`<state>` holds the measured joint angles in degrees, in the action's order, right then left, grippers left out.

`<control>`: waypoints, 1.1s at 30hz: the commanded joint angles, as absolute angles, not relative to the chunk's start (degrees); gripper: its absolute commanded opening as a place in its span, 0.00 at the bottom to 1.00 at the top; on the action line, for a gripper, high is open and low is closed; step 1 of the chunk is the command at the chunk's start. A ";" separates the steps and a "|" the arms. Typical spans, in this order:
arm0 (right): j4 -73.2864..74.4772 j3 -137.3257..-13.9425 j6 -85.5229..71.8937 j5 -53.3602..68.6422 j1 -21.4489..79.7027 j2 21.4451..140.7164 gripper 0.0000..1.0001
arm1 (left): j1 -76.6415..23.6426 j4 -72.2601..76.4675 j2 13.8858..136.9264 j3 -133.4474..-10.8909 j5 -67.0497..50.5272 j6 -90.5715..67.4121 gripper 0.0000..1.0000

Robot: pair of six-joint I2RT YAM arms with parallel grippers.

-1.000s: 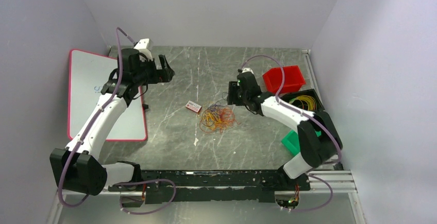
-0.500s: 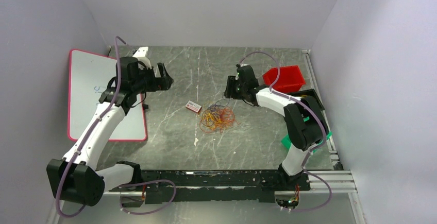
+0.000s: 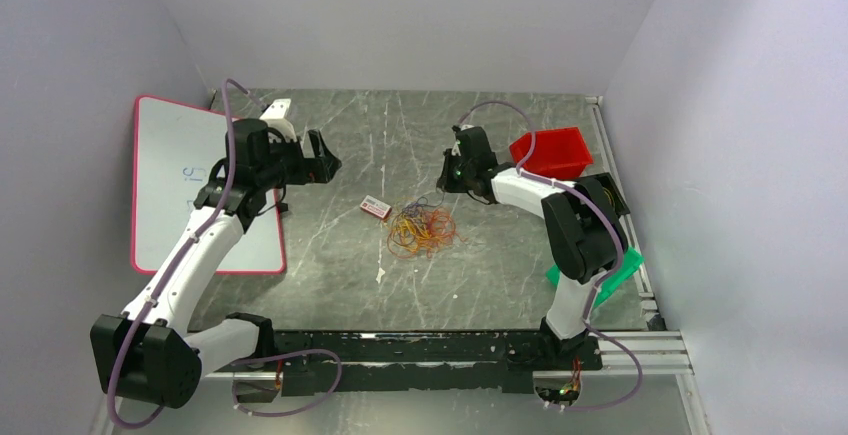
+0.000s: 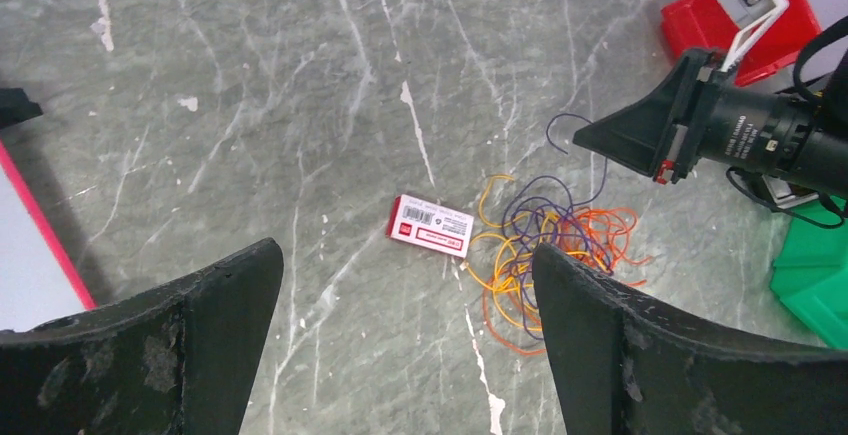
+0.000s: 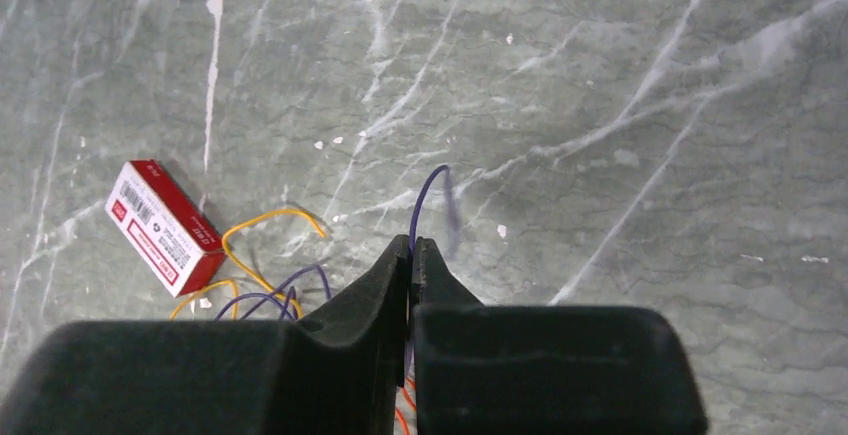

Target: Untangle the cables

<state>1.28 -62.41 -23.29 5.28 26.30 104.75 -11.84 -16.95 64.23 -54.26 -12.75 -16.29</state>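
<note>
Cables lie bunched just right of the box, none separated yet; left view: your left claw gapes wide, empty, well apart from the box; right view: right claw pinches one purple strand right of the box; all untangling remains.

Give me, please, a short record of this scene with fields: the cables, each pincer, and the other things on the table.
cables: one tangled bunch of orange, yellow and purple, in the middle
left pincer: open, hovering, holding nothing
right pincer: shut on a purple wire that leads out of the bunch
box: small, red and white, beside the bunch
red bin: far right side
whiteboard: left edge, pink rim
</note>
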 commanded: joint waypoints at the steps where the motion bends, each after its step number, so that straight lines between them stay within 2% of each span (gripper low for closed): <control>1: -1.70 -61.70 -21.02 8.99 25.99 101.68 0.01 | -12.04 -12.70 63.05 -53.99 -17.23 -16.26 0.99; 8: 0.45 -60.75 -19.74 9.05 26.19 91.49 0.00 | -12.56 -8.49 63.45 -53.22 -20.27 -17.70 0.99; 15: 5.39 -64.63 -20.30 10.33 26.28 83.52 0.00 | -18.24 -3.24 64.92 -53.40 -22.24 -17.69 0.99; 21: 8.18 -69.79 -22.73 13.99 27.20 79.96 0.00 | -26.93 0.74 68.02 -54.85 -20.45 -16.85 0.99; 33: 10.85 -77.52 -28.22 13.37 27.60 76.38 0.00 | -32.98 8.30 73.17 -52.65 -20.91 -15.97 0.97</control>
<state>9.69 -75.02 -25.91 12.45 27.42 77.45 -30.61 3.86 71.66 -52.90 -20.16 -17.32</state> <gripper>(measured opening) 0.018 0.973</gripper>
